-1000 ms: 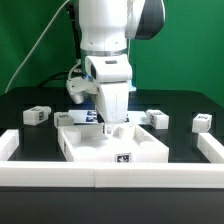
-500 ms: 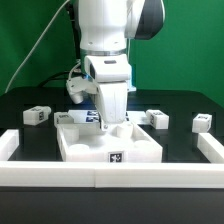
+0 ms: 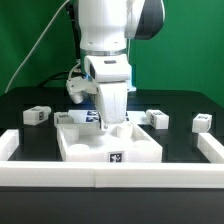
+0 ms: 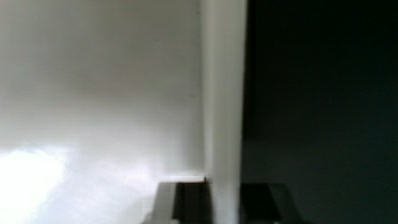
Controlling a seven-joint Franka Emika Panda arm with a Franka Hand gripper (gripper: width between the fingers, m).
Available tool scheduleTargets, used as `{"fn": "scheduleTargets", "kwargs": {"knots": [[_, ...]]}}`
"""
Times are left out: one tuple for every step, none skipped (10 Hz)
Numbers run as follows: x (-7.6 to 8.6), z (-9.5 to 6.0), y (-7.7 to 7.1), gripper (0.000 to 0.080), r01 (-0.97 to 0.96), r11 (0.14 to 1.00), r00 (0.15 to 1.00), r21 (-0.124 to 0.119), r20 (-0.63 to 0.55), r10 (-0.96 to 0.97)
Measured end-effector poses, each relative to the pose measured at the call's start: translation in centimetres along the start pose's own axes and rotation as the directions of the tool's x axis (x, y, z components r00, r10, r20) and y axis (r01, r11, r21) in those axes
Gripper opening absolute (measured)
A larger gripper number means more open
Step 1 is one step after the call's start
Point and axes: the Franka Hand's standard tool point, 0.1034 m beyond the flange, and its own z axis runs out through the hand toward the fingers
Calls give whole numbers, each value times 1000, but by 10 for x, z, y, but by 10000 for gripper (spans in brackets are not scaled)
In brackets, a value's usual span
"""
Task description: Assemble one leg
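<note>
**A:** Where's the two-finger gripper (image 3: 113, 124)?

**B:** Down at 12 o'clock on the large flat white square piece with recesses (image 3: 88, 147), at its far edge. In the wrist view the dark fingers (image 4: 182, 203) stand narrow, with a bright white strip (image 4: 222, 100) running between them. I take the strip for that piece's rim, so the gripper is clamped on the square piece and not on a peg.

**A:** And the leg?

**B:** The small white plastic cuboid peg with a black-and-white tag, the leg (image 3: 35, 115), lies loose on the black table (image 3: 20, 98). That's about 10 o'clock from the square piece, well apart from the gripper. A second peg (image 3: 157, 118) lies at 2 o'clock and a third peg (image 3: 203, 123) at 3.

**A:** What could go wrong?

**B:** A thin rim is little to hold, so the piece could pivot or slip out if dragged. Shoved toward 2 o'clock, it would knock the second peg, which lies near its corner. Toward 6 o'clock it meets the long white border rail (image 3: 110, 173). I see no leg seated yet, though the arm hides part of the piece.
</note>
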Motion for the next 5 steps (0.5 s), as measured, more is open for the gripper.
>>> {"fn": "scheduleTargets", "kwargs": {"knots": [[1,0,0,61,-4,1000,1000,0,0,4],[10,1,2,61,-58,998,998,-6,-3,58],[24,1,6,61,-83,997,997,-12,-8,82],[37,1,11,61,-102,995,995,-17,-13,102],[50,1,16,61,-120,993,993,-19,-18,120]]}}
